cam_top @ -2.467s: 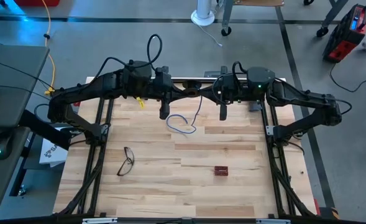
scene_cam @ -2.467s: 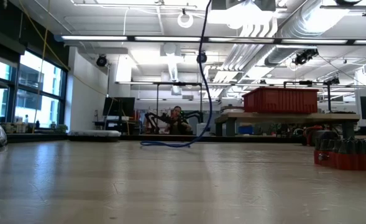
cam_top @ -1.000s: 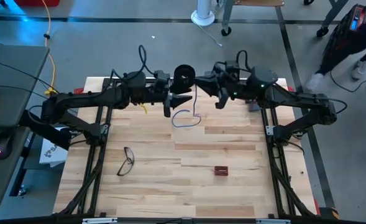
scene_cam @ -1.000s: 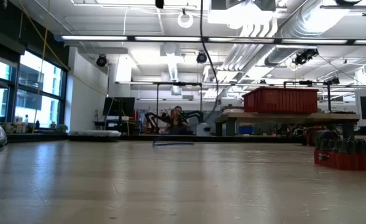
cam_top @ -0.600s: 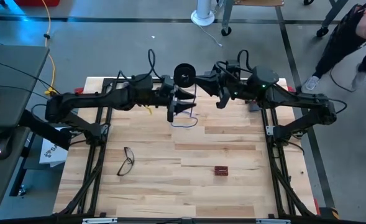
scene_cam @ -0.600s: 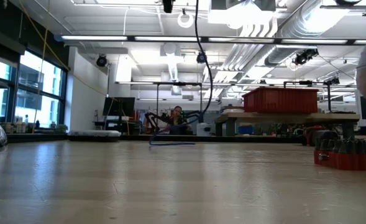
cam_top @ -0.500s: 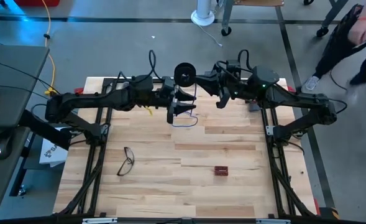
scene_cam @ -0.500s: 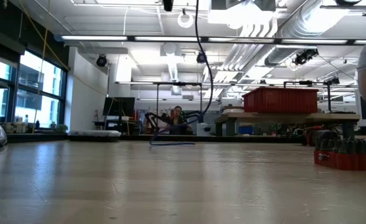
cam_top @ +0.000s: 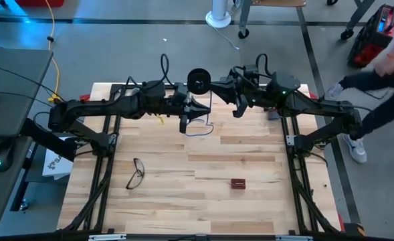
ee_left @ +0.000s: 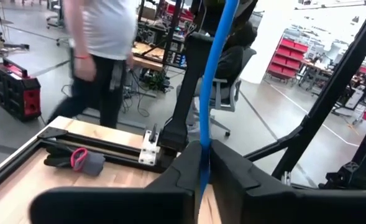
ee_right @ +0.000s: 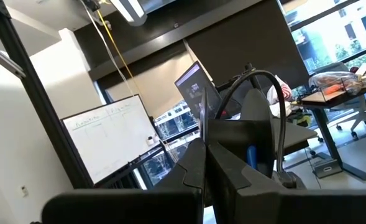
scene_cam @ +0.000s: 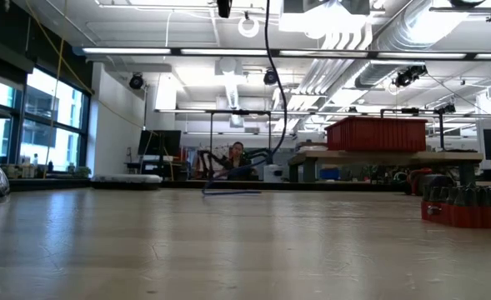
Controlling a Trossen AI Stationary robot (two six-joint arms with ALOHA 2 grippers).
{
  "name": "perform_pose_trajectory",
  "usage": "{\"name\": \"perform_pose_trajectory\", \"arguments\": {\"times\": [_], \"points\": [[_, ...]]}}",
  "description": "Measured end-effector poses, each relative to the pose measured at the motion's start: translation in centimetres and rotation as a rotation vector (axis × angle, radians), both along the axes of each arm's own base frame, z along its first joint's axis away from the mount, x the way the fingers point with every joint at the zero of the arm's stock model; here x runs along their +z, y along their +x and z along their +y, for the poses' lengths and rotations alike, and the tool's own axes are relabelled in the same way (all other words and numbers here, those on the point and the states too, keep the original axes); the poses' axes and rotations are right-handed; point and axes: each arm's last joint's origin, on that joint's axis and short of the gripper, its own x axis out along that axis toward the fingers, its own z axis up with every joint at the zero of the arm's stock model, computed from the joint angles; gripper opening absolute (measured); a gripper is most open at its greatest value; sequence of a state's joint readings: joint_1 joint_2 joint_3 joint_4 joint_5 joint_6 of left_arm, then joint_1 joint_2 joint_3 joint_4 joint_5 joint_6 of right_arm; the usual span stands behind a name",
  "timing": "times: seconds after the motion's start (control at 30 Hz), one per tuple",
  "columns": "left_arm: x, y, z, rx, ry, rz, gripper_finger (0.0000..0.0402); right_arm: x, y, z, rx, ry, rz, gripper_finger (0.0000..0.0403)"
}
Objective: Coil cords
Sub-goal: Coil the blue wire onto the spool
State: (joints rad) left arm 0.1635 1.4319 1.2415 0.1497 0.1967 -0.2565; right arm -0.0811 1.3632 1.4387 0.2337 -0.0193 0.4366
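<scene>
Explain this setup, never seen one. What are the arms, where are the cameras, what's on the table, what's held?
Two dark robot arms work over a wooden table. One camera looks straight down, one sits at table height, and one rides on each wrist. The left gripper is shut on the blue cord, which runs up from between its fingers in its wrist view. The right gripper is shut, raised near the table's far edge, gripping the cord's upper end. Part of the cord lies looped on the wood. Eyeglasses and a small red block lie nearer the camera.

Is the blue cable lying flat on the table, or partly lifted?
Partly lifted: the thin blue cable runs up between the left gripper's closed fingers, while its loop rests on the wooden table.
</scene>
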Motion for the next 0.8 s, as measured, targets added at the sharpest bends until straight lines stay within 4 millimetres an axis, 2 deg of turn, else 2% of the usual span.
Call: {"name": "perform_pose_trajectory", "arguments": {"times": [0.47,0.57,0.8], "points": [[-0.4,0.0,0.0,0.008,-0.041,0.040,0.0003,0.1,0.0,0.0,-0.001,-0.005,-0.010,0.0000],[-0.2,-0.8,-0.1,0.011,-0.069,0.081,0.0002,0.0,-0.2,0.0,-0.005,-0.018,0.006,0.0000],[1.4,-3.8,-0.6,0.002,-0.132,0.132,0.0001,0.6,-1.9,0.0,-0.045,-0.038,0.042,0.0000]]}}
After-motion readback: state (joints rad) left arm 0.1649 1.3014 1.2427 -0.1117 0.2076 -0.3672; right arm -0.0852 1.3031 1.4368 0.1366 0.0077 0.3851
